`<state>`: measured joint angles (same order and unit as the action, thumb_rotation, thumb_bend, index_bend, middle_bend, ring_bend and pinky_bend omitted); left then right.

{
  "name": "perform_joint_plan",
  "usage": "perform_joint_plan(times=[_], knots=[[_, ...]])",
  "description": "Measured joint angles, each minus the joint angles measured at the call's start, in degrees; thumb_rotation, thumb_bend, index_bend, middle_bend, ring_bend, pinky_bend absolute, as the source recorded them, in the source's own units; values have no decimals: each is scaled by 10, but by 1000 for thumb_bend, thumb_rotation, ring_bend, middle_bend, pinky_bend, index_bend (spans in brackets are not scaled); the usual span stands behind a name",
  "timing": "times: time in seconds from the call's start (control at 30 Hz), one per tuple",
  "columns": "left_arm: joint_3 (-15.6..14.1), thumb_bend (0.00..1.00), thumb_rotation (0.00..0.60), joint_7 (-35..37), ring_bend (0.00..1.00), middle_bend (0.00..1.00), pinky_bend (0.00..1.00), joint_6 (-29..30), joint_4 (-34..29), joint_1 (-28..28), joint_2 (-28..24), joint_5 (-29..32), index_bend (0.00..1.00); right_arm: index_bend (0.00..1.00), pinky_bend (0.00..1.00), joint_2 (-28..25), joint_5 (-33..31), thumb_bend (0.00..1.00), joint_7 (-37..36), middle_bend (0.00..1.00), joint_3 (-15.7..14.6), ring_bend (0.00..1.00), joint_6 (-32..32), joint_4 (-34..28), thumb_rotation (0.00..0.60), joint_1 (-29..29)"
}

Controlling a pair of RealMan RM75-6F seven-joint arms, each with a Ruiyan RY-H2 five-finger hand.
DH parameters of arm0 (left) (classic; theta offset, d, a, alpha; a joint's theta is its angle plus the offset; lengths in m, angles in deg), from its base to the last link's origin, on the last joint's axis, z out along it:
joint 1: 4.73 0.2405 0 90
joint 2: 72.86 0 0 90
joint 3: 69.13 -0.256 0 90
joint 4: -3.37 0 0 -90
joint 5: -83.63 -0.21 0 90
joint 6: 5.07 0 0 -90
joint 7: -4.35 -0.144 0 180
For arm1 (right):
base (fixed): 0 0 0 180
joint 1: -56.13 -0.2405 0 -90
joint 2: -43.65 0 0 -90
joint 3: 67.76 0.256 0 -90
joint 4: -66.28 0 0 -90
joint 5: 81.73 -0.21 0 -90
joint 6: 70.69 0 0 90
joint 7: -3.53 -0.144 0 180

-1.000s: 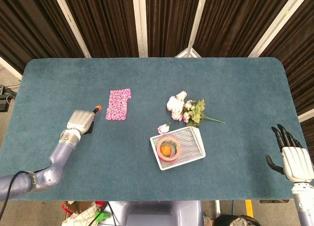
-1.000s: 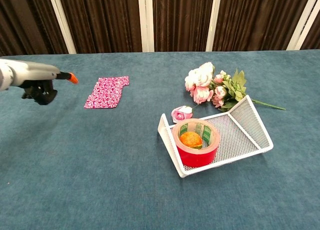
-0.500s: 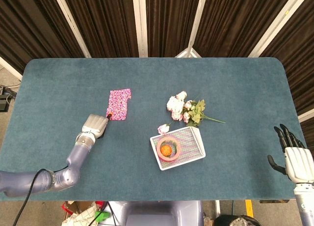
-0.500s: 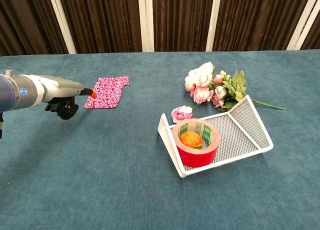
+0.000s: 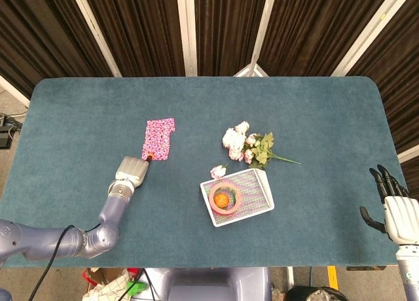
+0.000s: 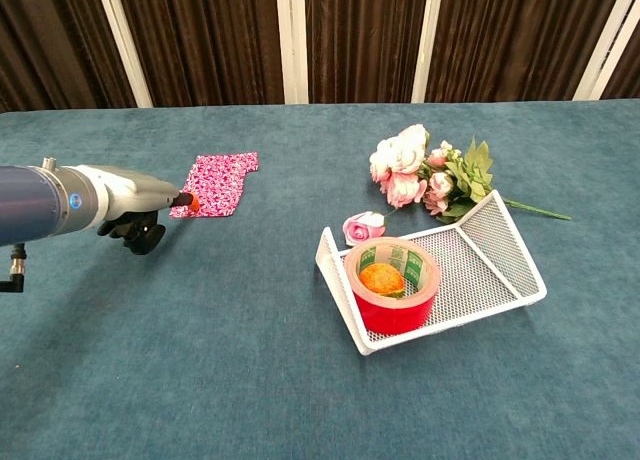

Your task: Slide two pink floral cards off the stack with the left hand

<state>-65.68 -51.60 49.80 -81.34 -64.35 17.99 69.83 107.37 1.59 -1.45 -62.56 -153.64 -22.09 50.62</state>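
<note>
- Stack of pink floral cards (image 5: 158, 139) (image 6: 215, 183) lying flat on the teal table (image 5: 314, 111) (image 6: 200, 360), in the left half, nearer the far edge than the near one; top card not visibly offset.
- Left hand (image 5: 132, 171) (image 6: 135, 205) reaching in from the near-left corner, 1 orange-tipped finger (image 5: 149, 158) (image 6: 191, 201) stretched out and meeting the near edge of the stack; other fingers curled dark beneath the palm in the chest view, grasping nothing.
- Forearm long and low over the surface, angled from the near-left edge toward the cards.
- Against 1.0 s ago: hand brought right and a little toward the near edge from a spot well left of the stack, fingertip then clear of the cards, now at their near edge; against 0.5 s ago, fingertip shifted from the stack's left side to its near edge. Stack itself unmoved.
- Right hand (image 5: 397, 212) low at the near-right edge, off the table, fingers extended and apart, holding nothing; barely moved from 1.0 s ago.
- Elsewhere, unchanged: bouquet of pale roses (image 5: 249, 144) (image 6: 425, 175) near the table's middle, 1 loose pink bloom (image 5: 218, 171) (image 6: 363, 227) just beside the white mesh tray (image 5: 258, 199) (image 6: 495, 270).
- Inside the tray, red tape roll (image 5: 225, 197) (image 6: 392, 285) ringing an orange ball (image 5: 222, 199) (image 6: 381, 278).
</note>
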Motion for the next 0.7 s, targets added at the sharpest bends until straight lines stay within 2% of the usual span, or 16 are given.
perform_joint_plan(times=[0.33,0.7], knots=[[-4,972,600,-17,766,807,682,10,-30,-12,-5,35,0,0,250,-1,3,366,-6,49,0,129,-4,1,600,2],[-24,973,600,-45,768,807,682,45,-89,-16,-32,89,0,0,249,-2,6,367,-10,50,0,129,-8,0,600,3]])
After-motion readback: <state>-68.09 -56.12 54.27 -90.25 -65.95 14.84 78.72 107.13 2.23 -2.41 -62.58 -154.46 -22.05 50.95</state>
